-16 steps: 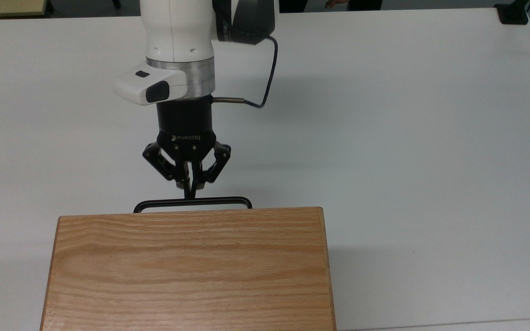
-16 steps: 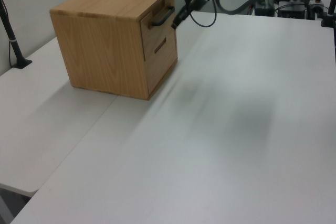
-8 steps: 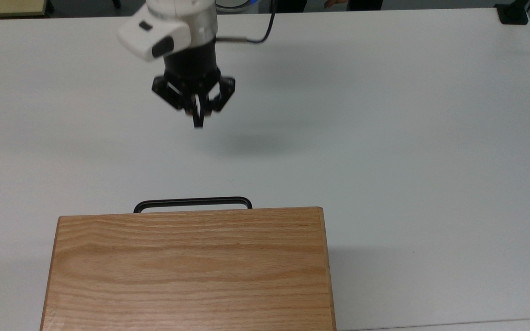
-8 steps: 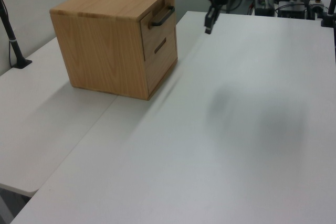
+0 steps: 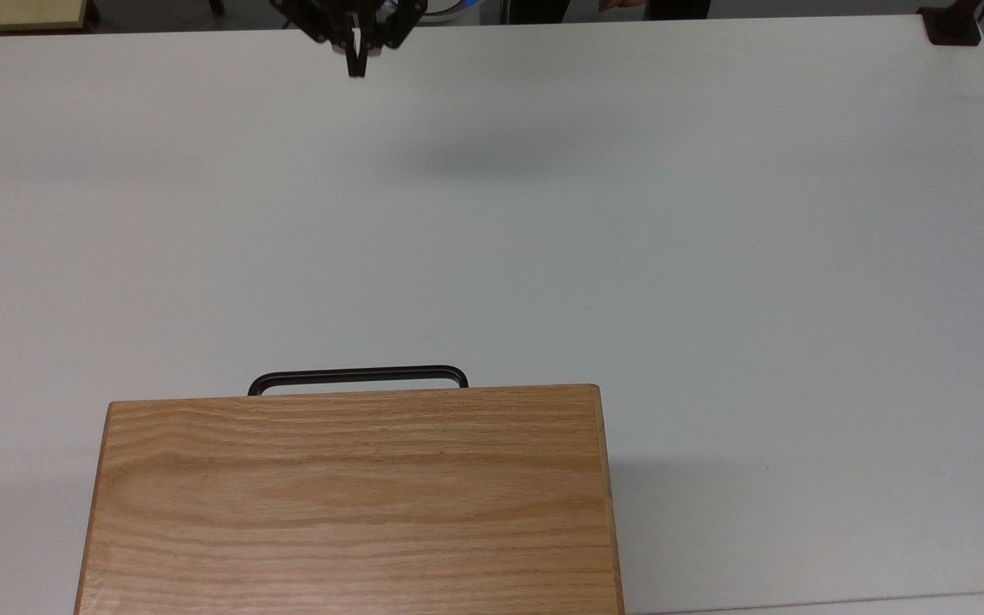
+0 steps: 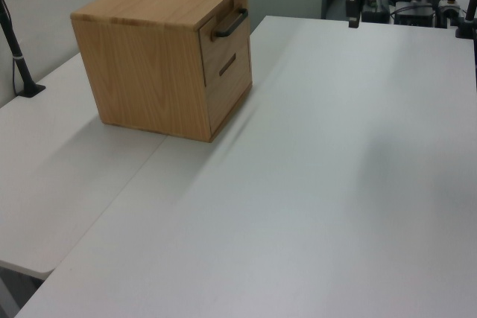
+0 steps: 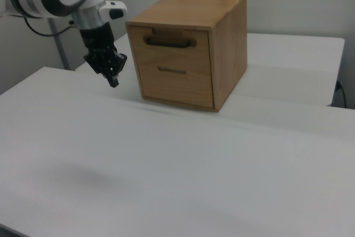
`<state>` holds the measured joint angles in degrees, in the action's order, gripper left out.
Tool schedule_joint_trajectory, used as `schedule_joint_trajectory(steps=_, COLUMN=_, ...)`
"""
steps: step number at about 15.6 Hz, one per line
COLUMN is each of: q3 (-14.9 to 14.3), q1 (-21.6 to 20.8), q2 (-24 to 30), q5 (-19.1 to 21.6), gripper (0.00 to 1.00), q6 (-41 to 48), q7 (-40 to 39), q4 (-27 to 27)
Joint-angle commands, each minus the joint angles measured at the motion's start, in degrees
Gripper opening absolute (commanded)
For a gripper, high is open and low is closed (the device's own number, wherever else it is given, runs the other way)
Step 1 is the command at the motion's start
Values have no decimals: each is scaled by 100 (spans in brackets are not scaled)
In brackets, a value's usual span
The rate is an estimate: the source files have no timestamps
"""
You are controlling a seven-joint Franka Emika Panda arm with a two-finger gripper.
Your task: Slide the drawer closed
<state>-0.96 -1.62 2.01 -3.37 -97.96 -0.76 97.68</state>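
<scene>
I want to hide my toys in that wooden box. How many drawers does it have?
2. The top drawer, with the black bar handle, sits just under the cabinet top. The lower drawer, with a small flat pull, is right below it. Other sides are not all visible.

Wooden cabinet (image 7: pixel 188 48) on white table (image 7: pixel 166 176)
</scene>
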Motion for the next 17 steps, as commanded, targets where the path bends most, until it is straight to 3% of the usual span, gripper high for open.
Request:
schedule_joint_trajectory(steps=1, q3=17, q1=13, q2=142, q5=-77, gripper=73, q6=436, q7=-3, q4=-56)
schedule_joint_trajectory(steps=2, q3=17, q1=13, q2=142, q5=-85, gripper=94, q6=427, q7=5, q4=-56)
schedule_joint_trajectory(steps=3, q3=17, q1=13, q2=124, q5=-85, gripper=100, q6=410, q7=14, q4=-56)
schedule_joint_trajectory(steps=17, q3=-53, q1=-66, q2=-174, q5=55, gripper=100, q6=269, q7=41, q4=-285)
